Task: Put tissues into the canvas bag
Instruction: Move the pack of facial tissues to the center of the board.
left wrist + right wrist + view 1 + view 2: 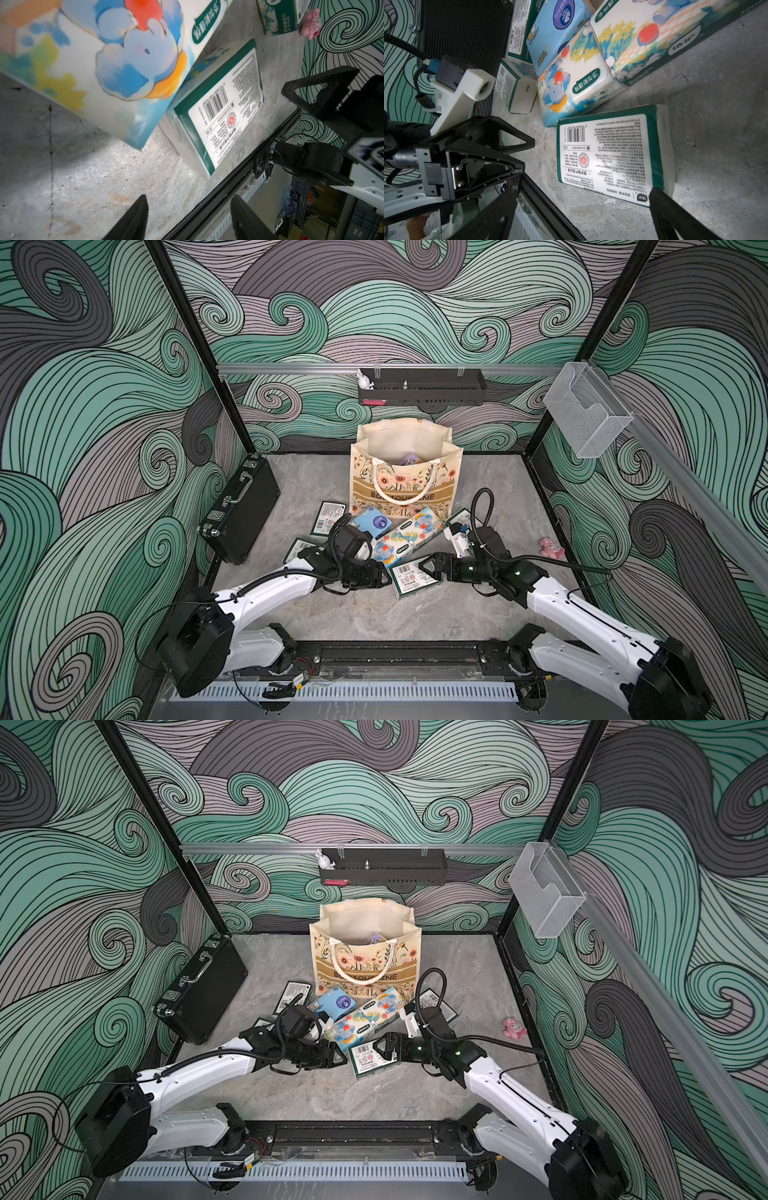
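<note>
Two spread, empty pincers, left pincer (386, 574) and right pincer (426, 570), flank the green-and-white soft tissue pack (405, 580) on the grey desk (374, 614) before the cream flowered canvas bag (446, 485), seemingly the pick-up step, calling next for the left pincer to close.

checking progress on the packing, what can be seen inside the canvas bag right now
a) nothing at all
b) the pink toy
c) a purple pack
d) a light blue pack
c: in both top views a purple pack shows through the open top of the canvas bag, while the light blue pack and the pink toy lie outside it.
</note>
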Controlling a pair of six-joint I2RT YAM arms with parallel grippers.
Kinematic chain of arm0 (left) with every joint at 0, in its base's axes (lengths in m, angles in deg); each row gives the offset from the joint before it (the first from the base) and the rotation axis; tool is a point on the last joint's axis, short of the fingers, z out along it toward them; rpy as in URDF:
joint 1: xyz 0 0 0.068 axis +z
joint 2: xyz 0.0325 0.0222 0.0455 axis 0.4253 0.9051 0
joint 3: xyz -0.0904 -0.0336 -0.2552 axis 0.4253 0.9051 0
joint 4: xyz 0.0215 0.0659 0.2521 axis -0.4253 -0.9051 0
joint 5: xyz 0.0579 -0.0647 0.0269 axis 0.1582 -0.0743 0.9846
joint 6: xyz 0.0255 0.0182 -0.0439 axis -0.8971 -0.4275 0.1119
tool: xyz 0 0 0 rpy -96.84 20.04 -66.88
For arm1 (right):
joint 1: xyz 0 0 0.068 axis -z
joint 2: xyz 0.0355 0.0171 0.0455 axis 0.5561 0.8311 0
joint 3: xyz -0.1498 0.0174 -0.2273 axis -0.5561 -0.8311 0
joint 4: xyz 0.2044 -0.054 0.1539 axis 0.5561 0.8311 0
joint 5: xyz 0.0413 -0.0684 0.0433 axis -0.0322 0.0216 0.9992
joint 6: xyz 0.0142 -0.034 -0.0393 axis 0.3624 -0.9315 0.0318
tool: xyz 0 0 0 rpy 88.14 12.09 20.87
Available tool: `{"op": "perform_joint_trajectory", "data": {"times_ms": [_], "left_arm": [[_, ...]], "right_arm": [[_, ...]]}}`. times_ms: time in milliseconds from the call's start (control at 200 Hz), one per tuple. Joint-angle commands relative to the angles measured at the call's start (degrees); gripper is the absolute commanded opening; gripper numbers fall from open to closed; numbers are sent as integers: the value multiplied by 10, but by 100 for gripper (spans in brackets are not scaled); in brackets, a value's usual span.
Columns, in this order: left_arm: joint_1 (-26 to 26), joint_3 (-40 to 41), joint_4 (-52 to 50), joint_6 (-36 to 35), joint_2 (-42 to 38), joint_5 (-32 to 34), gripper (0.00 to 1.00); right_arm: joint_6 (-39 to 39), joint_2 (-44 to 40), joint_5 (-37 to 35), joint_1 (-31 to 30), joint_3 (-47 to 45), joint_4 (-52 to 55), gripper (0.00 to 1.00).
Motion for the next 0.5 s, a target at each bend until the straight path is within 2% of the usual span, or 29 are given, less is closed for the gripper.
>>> {"op": "perform_joint_trajectory", "data": {"times_ms": [0, 85, 270, 495], "left_arm": [[0, -40, -8, -33, 27, -8, 62], [0, -53, -8, -40, 49, -11, 56], [-1, -76, -13, -48, 75, -15, 50], [-2, -72, 4, -31, 107, -34, 47]], "right_arm": [[-13, -15, 0, 10, -9, 20, 99], [-14, -26, 5, 13, -15, 22, 99], [-12, -32, 11, 23, -26, 14, 99], [-12, -30, 15, 28, -39, 4, 99]]}}
